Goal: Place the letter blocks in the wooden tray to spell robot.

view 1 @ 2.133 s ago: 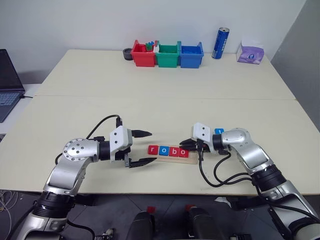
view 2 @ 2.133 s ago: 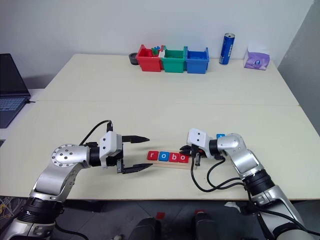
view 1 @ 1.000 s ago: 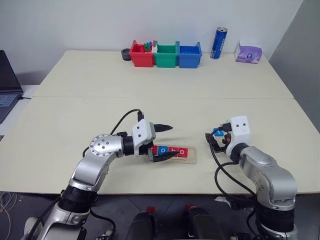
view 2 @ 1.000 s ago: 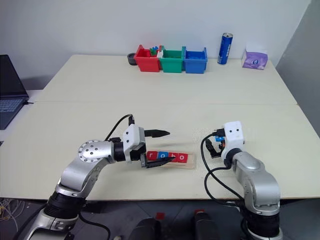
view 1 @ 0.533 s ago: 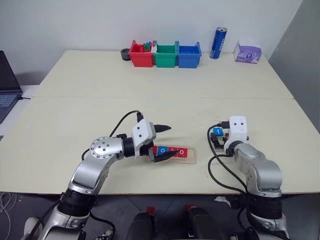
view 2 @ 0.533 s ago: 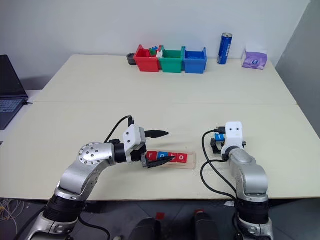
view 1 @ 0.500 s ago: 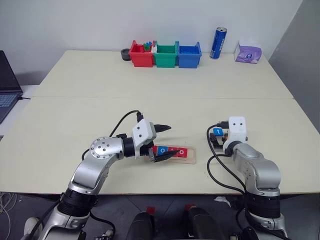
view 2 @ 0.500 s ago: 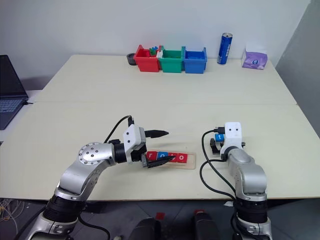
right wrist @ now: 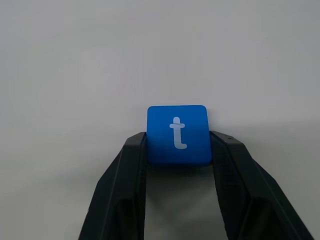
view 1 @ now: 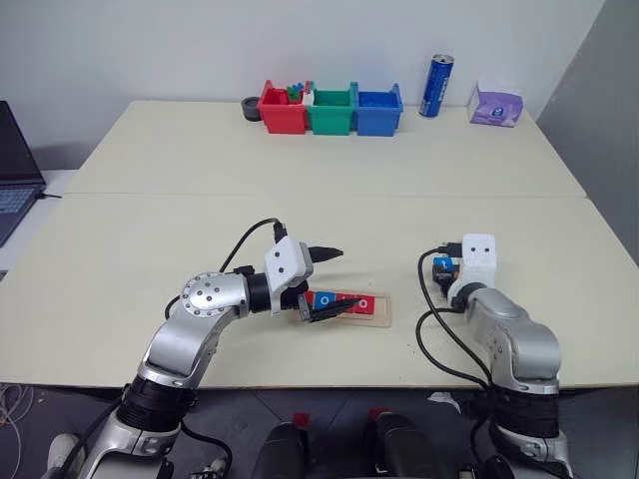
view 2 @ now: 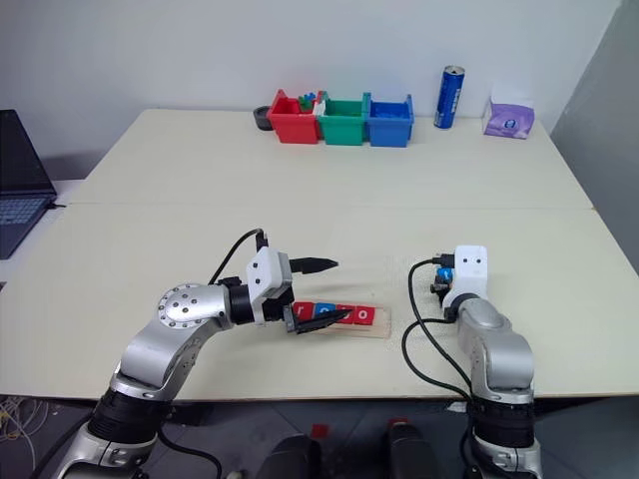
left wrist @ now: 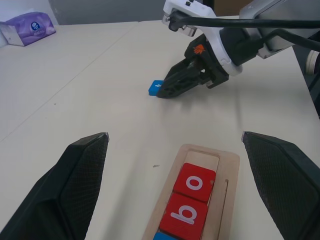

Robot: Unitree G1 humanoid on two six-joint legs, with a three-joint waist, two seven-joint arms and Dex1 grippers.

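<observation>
The wooden tray (view 1: 382,310) lies near the table's front edge with several red and blue letter blocks in its groove, among them a red b (left wrist: 183,215) and a red o (left wrist: 195,182). Its right end slot (left wrist: 202,159) is bare. My left gripper (view 1: 346,279) is open, with its fingers reaching over the tray's left end. To the right of the tray a blue t block (right wrist: 177,134) rests on the table. My right gripper (view 1: 442,271) is shut on this block, one finger pressed to each side.
Red (view 1: 282,108), green (view 1: 330,109) and blue (view 1: 378,110) bins stand in a row at the table's far edge. A blue can (view 1: 436,86) and a purple tissue pack (view 1: 495,104) are to their right. A laptop (view 1: 14,165) sits off the left edge.
My right gripper's fingers have shut on the blue t block after sinking a little toward it. The left gripper has stayed open over the tray's left end.
</observation>
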